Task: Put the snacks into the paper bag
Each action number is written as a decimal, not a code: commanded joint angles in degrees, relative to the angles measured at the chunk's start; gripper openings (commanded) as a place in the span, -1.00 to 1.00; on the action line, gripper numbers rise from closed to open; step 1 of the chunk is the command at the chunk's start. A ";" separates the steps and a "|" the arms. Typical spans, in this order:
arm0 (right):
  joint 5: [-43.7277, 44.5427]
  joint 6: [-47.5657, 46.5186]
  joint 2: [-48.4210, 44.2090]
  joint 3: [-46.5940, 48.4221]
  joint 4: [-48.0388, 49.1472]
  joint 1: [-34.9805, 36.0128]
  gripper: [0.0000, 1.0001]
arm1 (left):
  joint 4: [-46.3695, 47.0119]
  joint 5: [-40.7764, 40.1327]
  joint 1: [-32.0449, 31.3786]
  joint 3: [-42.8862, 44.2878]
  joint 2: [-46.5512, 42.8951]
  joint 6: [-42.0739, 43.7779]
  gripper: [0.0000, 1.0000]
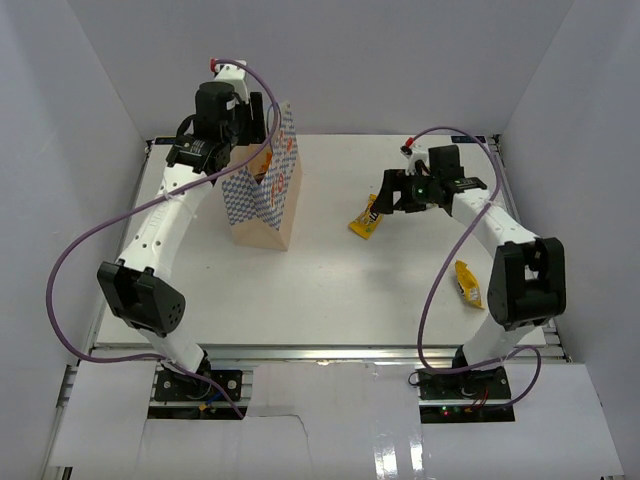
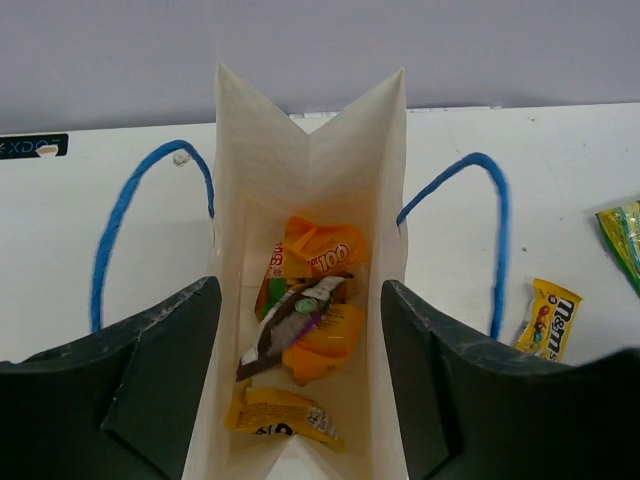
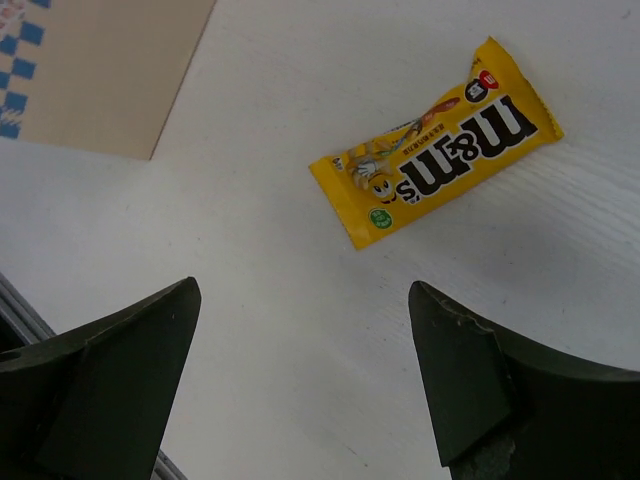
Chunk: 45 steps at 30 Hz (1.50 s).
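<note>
Right wrist: packet beyond spread jaws

My left gripper hangs straight above the mouth of the paper bag, which stands on the table. Below this gripper, in the bag's bottom, several snacks lie piled on one another. To its right, outside the bag, a candy pack lies on the table, with a pouch just beyond it. My right gripper hangs over the table. That candy pack lies ahead of it and slightly right, and the bag's foot ahead-left. A second candy pack lies behind this gripper, beside the right arm.
</note>
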 commanded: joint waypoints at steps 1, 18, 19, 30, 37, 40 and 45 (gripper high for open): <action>10.90 9.35 3.71 3.73 1.01 3.58 0.80 | 0.99 1.53 0.03 0.86 -4.51 0.84 0.53; 47.83 19.73 24.98 16.47 0.31 11.32 0.84 | 4.15 10.86 0.03 -32.08 -43.43 -14.26 0.77; 48.27 19.47 26.38 17.26 0.22 11.32 0.86 | 3.80 10.86 0.03 -34.10 -47.62 -15.24 0.77; 41.95 17.62 24.21 12.00 2.50 11.32 0.19 | -1.39 6.99 0.03 -52.04 -66.38 -27.81 0.79; 36.43 8.58 14.37 6.90 8.74 11.32 -0.37 | -1.91 9.01 0.03 -59.60 -71.39 -31.51 0.80; 26.79 1.05 9.36 6.37 11.99 11.32 -0.46 | -1.92 11.54 0.03 -63.11 -72.27 -32.47 0.80; 2.89 -9.79 2.06 8.29 14.90 11.58 -0.79 | -1.65 14.81 0.03 -67.78 -73.68 -34.14 0.80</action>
